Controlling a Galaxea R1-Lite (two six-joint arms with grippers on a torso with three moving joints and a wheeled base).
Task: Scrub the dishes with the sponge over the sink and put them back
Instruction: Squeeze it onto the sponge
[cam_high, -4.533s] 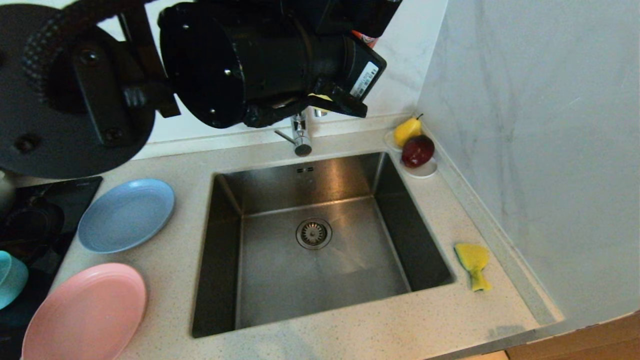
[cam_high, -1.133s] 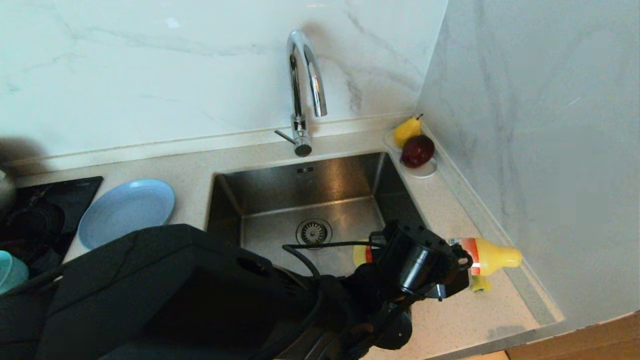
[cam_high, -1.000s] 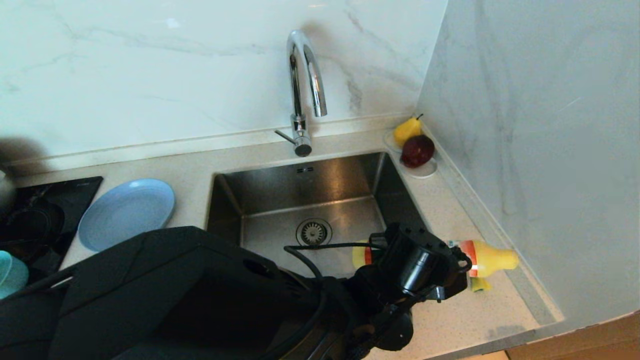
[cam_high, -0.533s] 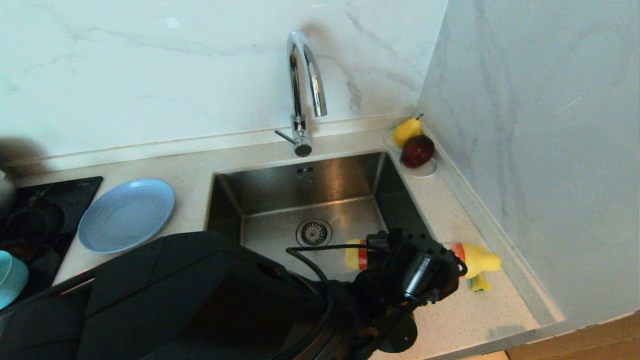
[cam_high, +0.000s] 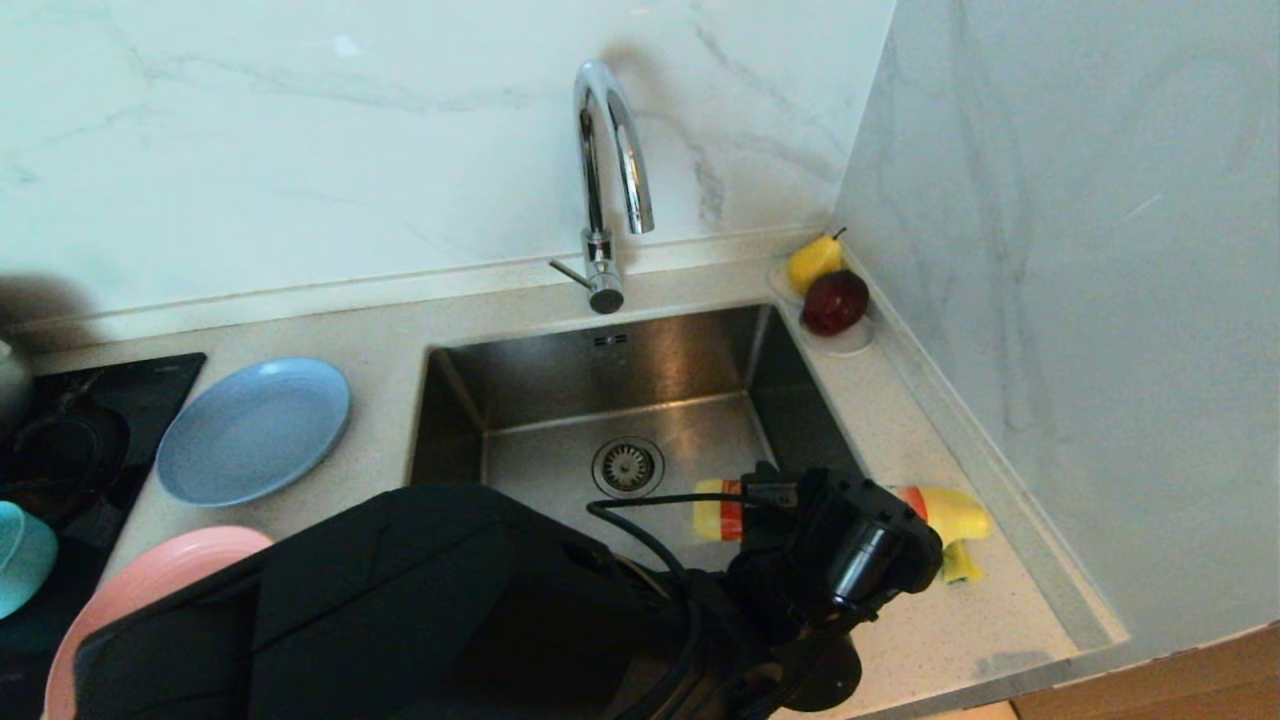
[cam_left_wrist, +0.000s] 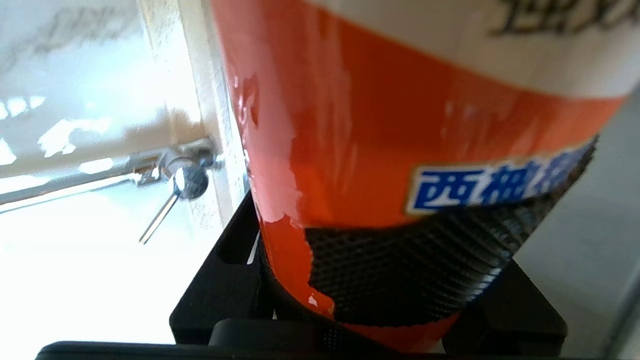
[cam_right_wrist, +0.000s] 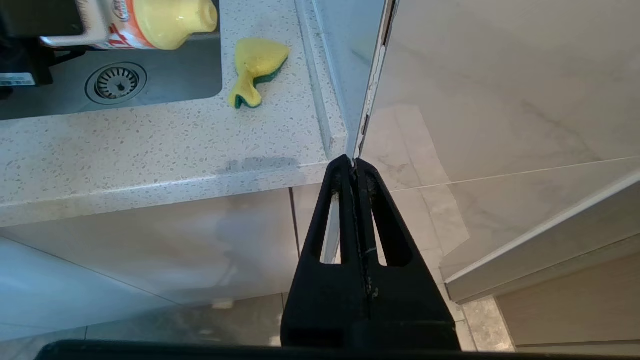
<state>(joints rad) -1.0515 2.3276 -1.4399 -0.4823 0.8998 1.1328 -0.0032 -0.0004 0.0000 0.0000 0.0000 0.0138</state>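
My left gripper (cam_high: 845, 525) is shut on a yellow dish-soap bottle (cam_high: 955, 512) with an orange label (cam_left_wrist: 380, 125). The bottle lies level across the right rim of the steel sink (cam_high: 560, 370), its cap end right above the yellow-and-green sponge (cam_high: 960, 567). That sponge (cam_right_wrist: 257, 65) rests on the counter beside the wall. A light-blue plate (cam_high: 255, 428), a pink plate (cam_high: 150, 585) half hidden by my arm, and a teal bowl (cam_high: 20, 555) sit left of the sink. Out past the counter's front edge, my right gripper (cam_right_wrist: 354, 162) hangs shut and empty.
A tall chrome tap (cam_high: 605, 150) stands behind the sink. In the back right corner, a white saucer (cam_high: 848, 343) holds a pear (cam_high: 815, 260) and a red apple (cam_high: 835, 300). A black hob (cam_high: 60, 430) lies far left. A marble wall closes the right side.
The bottle in my left gripper has sunk and drawn back toward the sink, its cap end now over the sponge. My left arm has shifted right, uncovering part of the pink plate.
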